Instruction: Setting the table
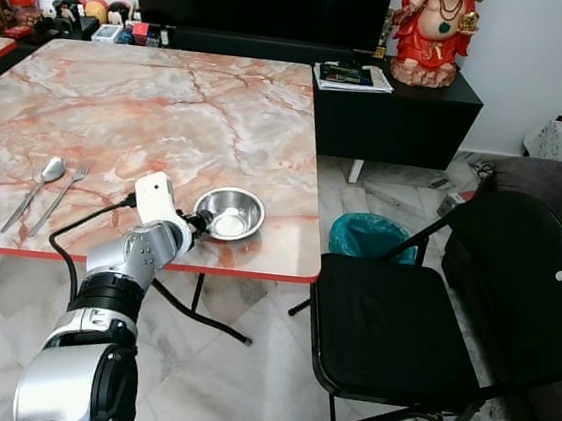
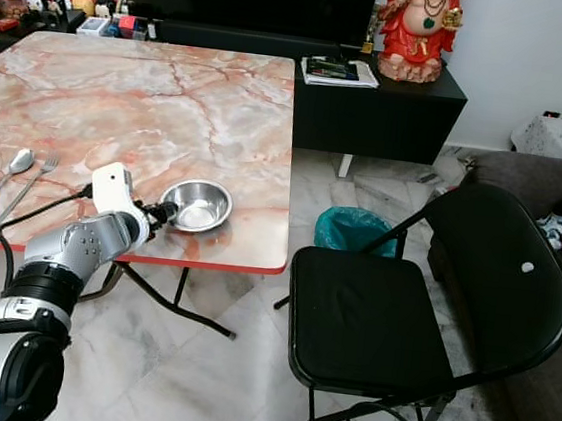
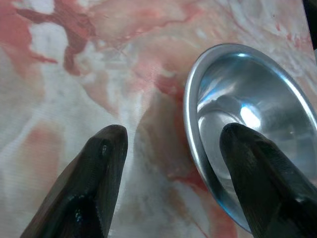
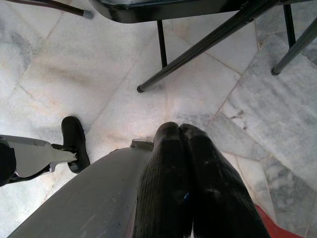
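Two jaws of the left gripper (image 3: 168, 144) gape — straddling the steel bowl (image 1: 230, 212) rim.

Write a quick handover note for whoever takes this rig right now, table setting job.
Left gripper: open, at the bowl, one finger over its rim, the other outside on the table. Not gripping.
Right gripper: shut, hanging idle over the floor by the chair.
Things: bowl upright near the table's front edge, close to the chair-side corner. Spoon and fork lie side by side further left along the same edge.
Done: bowl, spoon and fork on the table.
Left: possibly bringing bowl and cutlery together as one setting.
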Controlling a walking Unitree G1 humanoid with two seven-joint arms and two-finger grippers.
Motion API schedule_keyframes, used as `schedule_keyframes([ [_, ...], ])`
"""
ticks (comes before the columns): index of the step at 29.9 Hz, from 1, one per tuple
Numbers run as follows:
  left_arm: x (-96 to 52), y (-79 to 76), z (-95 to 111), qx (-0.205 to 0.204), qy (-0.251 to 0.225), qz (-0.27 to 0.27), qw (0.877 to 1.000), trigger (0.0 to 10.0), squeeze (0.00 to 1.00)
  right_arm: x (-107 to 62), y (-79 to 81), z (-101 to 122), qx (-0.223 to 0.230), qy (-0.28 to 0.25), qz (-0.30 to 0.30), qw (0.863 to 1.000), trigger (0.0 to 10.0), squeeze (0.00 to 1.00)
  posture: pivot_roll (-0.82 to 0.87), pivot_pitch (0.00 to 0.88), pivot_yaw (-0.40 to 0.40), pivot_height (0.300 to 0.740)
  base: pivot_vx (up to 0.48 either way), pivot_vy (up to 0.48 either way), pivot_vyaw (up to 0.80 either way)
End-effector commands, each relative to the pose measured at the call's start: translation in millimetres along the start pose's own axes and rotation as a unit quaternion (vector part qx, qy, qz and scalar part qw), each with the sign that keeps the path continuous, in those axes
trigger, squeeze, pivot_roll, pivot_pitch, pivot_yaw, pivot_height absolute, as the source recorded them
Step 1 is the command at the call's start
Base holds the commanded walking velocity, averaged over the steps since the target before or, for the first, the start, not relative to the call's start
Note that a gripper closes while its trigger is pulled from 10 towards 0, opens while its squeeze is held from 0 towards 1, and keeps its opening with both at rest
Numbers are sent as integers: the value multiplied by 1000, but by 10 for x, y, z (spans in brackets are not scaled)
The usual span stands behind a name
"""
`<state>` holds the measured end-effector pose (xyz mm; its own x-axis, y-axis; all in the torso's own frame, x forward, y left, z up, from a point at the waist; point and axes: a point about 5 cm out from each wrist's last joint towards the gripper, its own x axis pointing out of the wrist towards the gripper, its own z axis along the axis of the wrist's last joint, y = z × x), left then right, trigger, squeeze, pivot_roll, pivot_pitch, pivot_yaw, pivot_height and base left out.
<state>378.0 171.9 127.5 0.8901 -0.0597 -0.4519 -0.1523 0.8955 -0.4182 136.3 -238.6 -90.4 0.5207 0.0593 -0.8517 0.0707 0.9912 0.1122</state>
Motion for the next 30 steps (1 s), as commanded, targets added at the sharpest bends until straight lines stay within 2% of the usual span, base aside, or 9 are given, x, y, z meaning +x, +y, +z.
schedule_keyframes([
  [1,10,-63,54,-3,-9,-8,1000,10000,0,-1,-5,4,8,-5,-4,1000,10000,0,-12,3,-2,740,0,0,0],
  [16,61,-138,57,-14,-8,-16,1000,10000,0,3,-8,27,11,-9,-7,1000,10000,0,-22,29,2,740,0,0,0],
  [17,65,-137,52,-16,-6,-16,1000,8078,0,4,-7,30,13,-9,-7,1000,10000,0,-22,31,3,740,0,0,0],
  [19,67,-138,51,-19,-6,-18,1000,8078,0,4,-7,31,14,-10,-7,1000,10000,0,-22,31,3,740,0,0,0],
  [20,70,-137,48,-20,-5,-17,1000,5608,0,5,-6,33,13,-10,-8,1000,10000,0,-22,32,3,740,0,0,0],
  [23,74,-136,48,-20,-5,-17,1000,5608,0,5,-6,34,13,-10,-8,1000,10000,0,-22,32,3,740,0,0,0],
  [24,79,-137,43,-19,-4,-17,1000,0,0,6,-5,37,14,-10,-8,1000,10000,0,-23,37,5,740,0,0,0],
  [30,88,-133,27,-19,1,-16,1000,0,0,10,-1,51,14,-12,-8,1000,10000,0,-23,41,6,740,0,0,0],
])
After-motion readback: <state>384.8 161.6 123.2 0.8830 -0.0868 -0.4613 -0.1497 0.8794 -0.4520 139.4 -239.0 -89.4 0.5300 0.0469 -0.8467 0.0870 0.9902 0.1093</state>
